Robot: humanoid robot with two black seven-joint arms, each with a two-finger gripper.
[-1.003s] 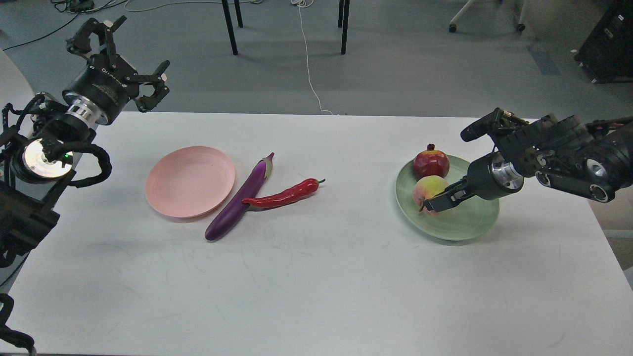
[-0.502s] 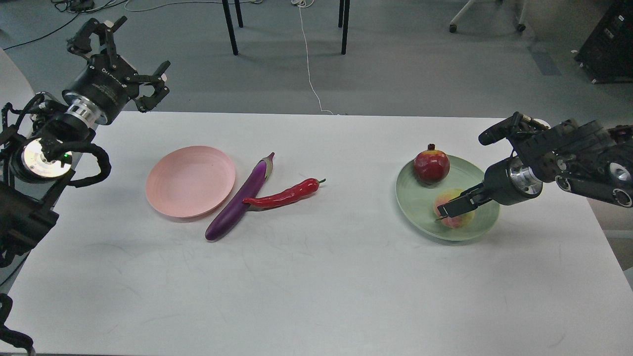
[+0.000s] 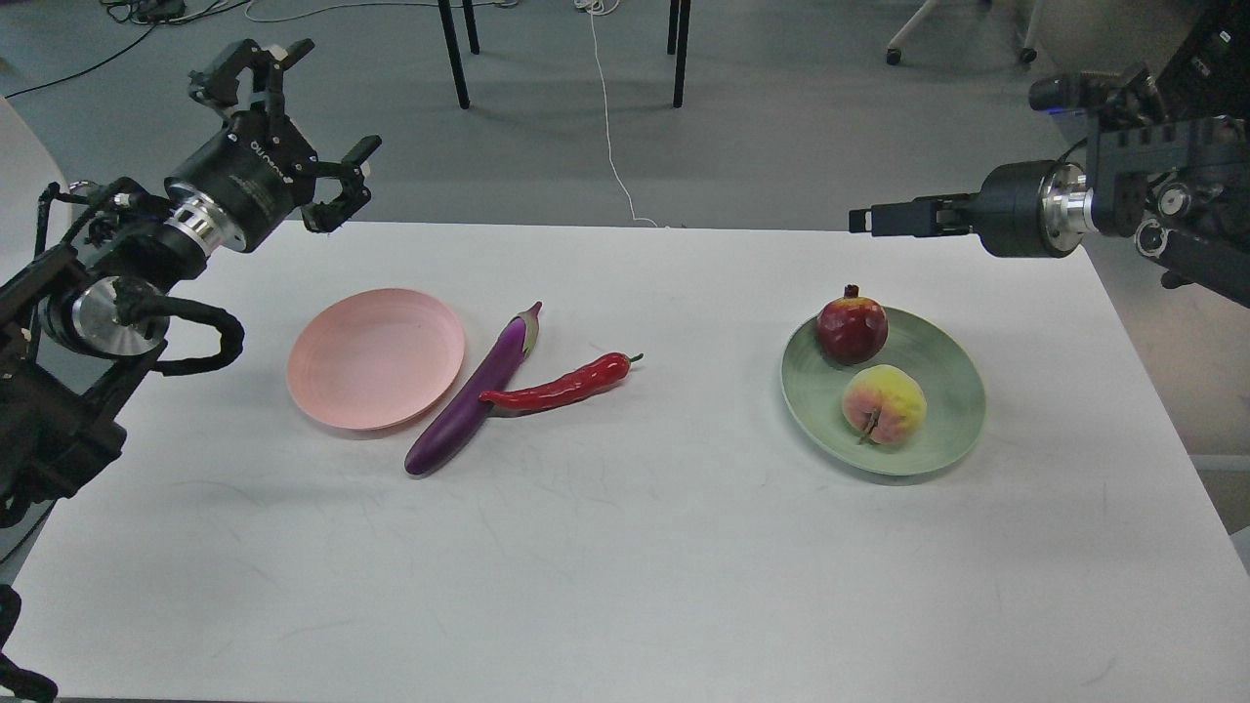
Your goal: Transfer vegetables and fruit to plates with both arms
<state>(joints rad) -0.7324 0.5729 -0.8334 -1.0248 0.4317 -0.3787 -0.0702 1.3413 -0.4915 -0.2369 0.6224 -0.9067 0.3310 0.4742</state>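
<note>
The purple eggplant (image 3: pixel 477 398) lies on the white table just right of the empty pink plate (image 3: pixel 375 357), its side touching the plate's rim. The red chili (image 3: pixel 562 387) lies with its tip across the eggplant. The pomegranate (image 3: pixel 852 328) and the peach-like fruit (image 3: pixel 884 404) sit apart in the green plate (image 3: pixel 952 430). My left gripper (image 3: pixel 327 107) is open and empty, in the air over the table's far left corner. My right gripper (image 3: pixel 861 220) is raised over the far right edge, above the green plate, empty and seen edge-on.
The white table (image 3: pixel 625 566) ends just below both grippers at the far edge. Black chair legs (image 3: pixel 454 54) and a white cable (image 3: pixel 610 146) are on the grey floor behind. A dark cabinet (image 3: pixel 1206 59) stands at the far right.
My right gripper let go of the peach-like fruit in the green plate and rose up and back. My left gripper shifted a little to the right, still open.
</note>
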